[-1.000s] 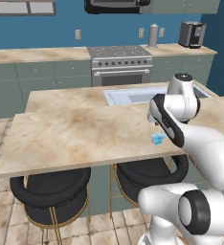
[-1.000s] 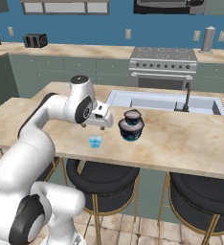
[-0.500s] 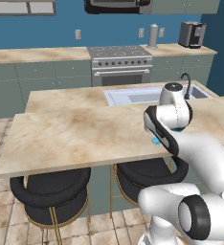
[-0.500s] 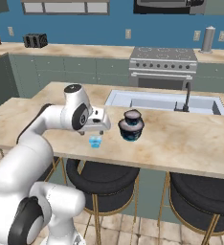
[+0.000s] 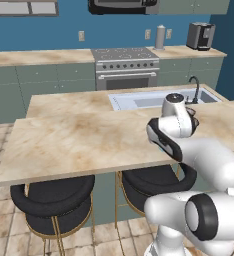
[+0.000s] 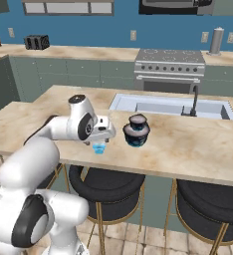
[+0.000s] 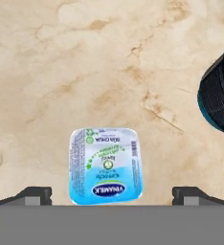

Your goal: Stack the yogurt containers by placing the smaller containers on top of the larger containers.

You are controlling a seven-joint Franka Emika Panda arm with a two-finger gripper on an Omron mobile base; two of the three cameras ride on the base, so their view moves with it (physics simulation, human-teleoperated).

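Yogurt is your concern, so find the small cyan cup (image 6: pixel 99 147) near the front edge of the marble surface (image 6: pixel 188 144); the dark navy tub (image 6: pixel 136 132) stands just beside it, at about two o'clock from the cup in the right base view. In the hand view the cup's printed foil lid (image 7: pixel 106 165) sits low and centre, between the two dark fingertips (image 7: pixel 35 194), touching neither. The tub's curved side (image 7: pixel 219 98) shows at three o'clock there, apart from the cup.

Your arm is folded low: the elbow stands above the surface and the forearm reaches forward with the hand pointing straight down over the cup. The pincer (image 6: pixel 100 140) hangs directly above the cup with its jaws spread wide apart, gripping nothing. From the left base view the hand (image 5: pixel 163 140) and the arm hide most of the cup.

Compared with a second ago, your hand has come lower and closer to the cup, and the wrist has dropped with it. Cup and tub have not shifted on the surface, and the jaws have stayed wide.
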